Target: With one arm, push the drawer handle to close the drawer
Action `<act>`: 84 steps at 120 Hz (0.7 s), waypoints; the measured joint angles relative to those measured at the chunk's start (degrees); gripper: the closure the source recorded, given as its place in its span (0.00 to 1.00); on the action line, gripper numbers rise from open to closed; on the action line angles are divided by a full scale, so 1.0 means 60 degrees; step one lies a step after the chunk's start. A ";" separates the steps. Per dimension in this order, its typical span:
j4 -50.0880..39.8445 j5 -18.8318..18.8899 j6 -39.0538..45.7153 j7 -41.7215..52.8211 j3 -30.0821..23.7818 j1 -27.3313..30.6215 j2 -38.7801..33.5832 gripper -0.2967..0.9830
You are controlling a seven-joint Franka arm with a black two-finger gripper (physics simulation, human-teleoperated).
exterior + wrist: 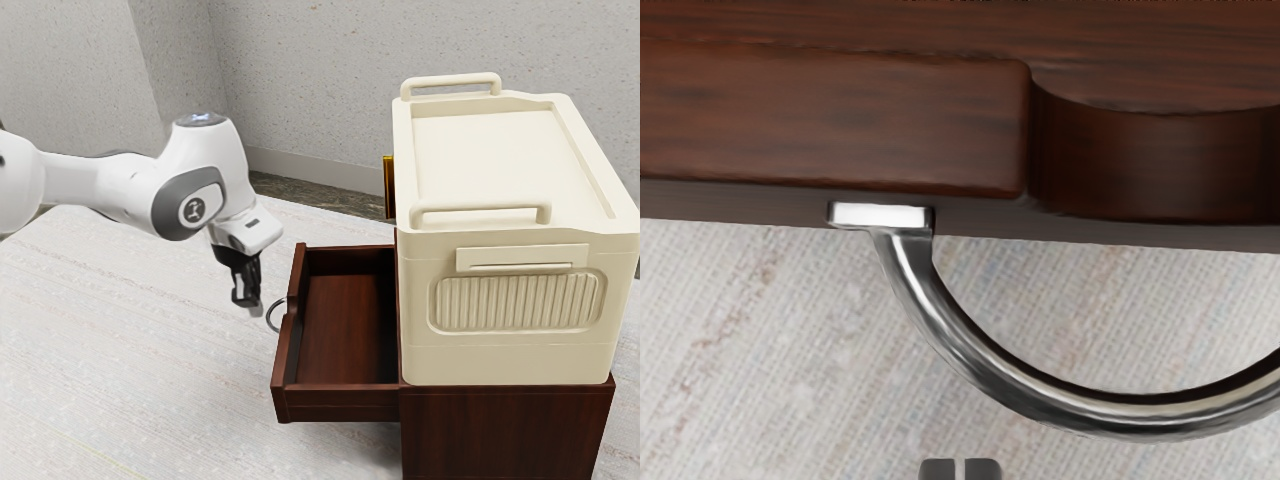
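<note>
1. I take the handle (268, 314) as my landmark: a curved metal pull fixed on the outer face of the drawer (338, 406), which is the part I have to shut.
2. From the handle, the drawer runs back to the dark wooden cabinet (505, 430). It stands well out, with its inside exposed, so the closing itself is all left to do.
3. My arm (125, 190) reaches in from the handle's outer side, the side away from the cabinet. I judge that the approach is mostly made and the push is what remains.
4. The jaws are closed on nothing, their fingertips (983, 469) side by side with only a thin gap, near the handle and just beyond its curve. I see no contact, and I can't tell how their height compares with the handle's.
5. Beyond the handle, the cream box (505, 365) sits on top of the cabinet; the drawer's path back looks unobstructed to me.
6. Next, I'd bring the tips against the handle and press toward the cabinet until the drawer front meets it. The curved metal could let them slide off or slip through the ring, so I'd push slowly and squarely.
</note>
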 joint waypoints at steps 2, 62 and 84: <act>0.0007 -0.0002 0.0005 -0.0006 -0.0044 0.0035 0.0003 0.85; -0.0150 -0.0256 0.0051 -0.0101 -0.1035 0.0307 -0.0061 0.85; -0.0016 -0.0264 0.0084 -0.0136 -0.1097 0.0070 0.0058 0.84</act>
